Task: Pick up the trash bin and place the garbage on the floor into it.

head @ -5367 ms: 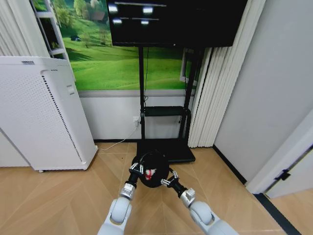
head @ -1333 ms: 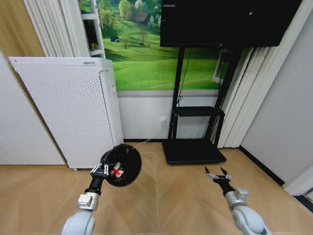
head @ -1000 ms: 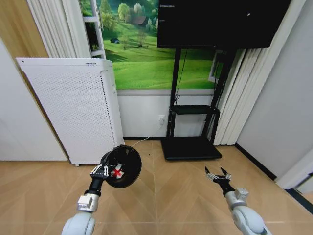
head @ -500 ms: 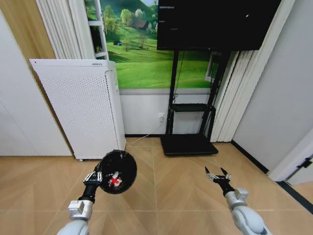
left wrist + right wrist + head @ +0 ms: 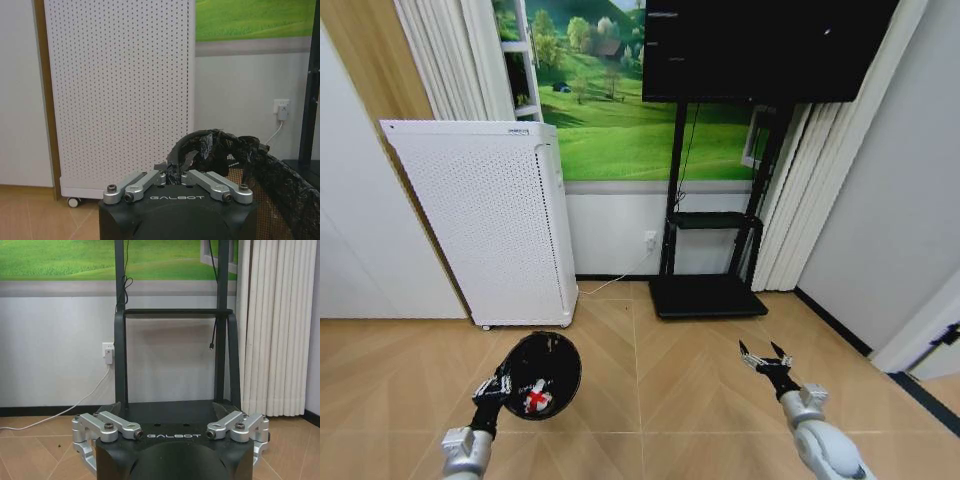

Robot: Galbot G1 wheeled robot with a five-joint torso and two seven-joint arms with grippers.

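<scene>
Nearest you, your left gripper [image 5: 501, 383] pinches the rim of the trash bin [image 5: 542, 374], held above the floor [image 5: 660, 400] with a red-and-white wrapper [image 5: 536, 399] inside. Your right gripper [image 5: 765, 357] hangs spread and empty over bare parquet. Farther back, the air purifier [image 5: 480, 215] and TV stand [image 5: 705, 295] line the wall, with open floor between.

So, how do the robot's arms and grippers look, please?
Both arms are light grey with rounded segments. The left gripper and right gripper each have a black body marked GALBOT in white, with silver metal finger links joined by dark bolts. No loose cables are visible on the arms.
</scene>
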